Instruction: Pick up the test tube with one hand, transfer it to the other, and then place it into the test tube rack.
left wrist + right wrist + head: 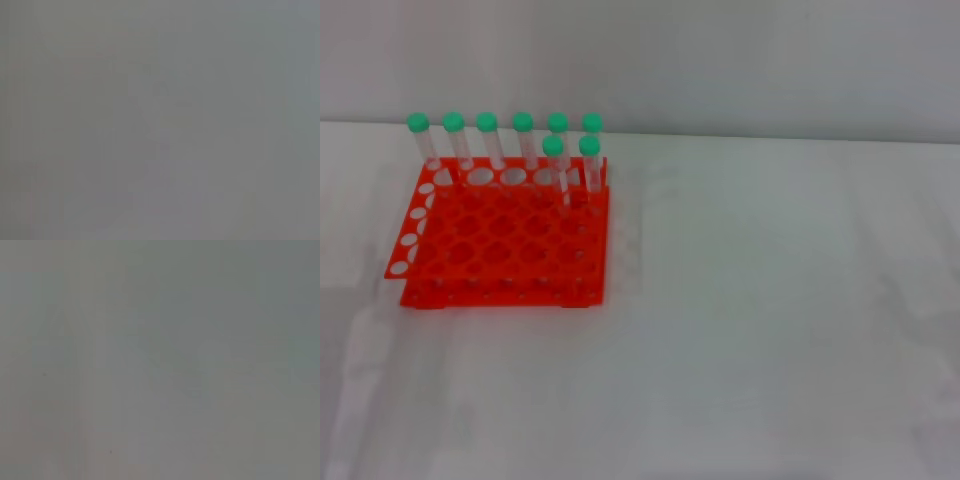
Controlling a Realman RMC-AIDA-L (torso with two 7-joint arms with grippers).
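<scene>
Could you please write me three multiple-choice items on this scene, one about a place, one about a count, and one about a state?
1. Where on the table does the rack stand?
A. On the robot's left
B. On the robot's right
C. At the near edge, in the middle

2. How many green-capped tubes are visible?
A. Four
B. Six
C. Eight

3. How do the tubes stand?
A. Flat on the table
B. Upright in the rack
C. Held by a gripper

Answers:
1. A, the rack sits left of centre in the head view.
2. C, six caps in the back row plus two in front.
3. B, all rise from the rack's holes; no gripper is visible.
</scene>
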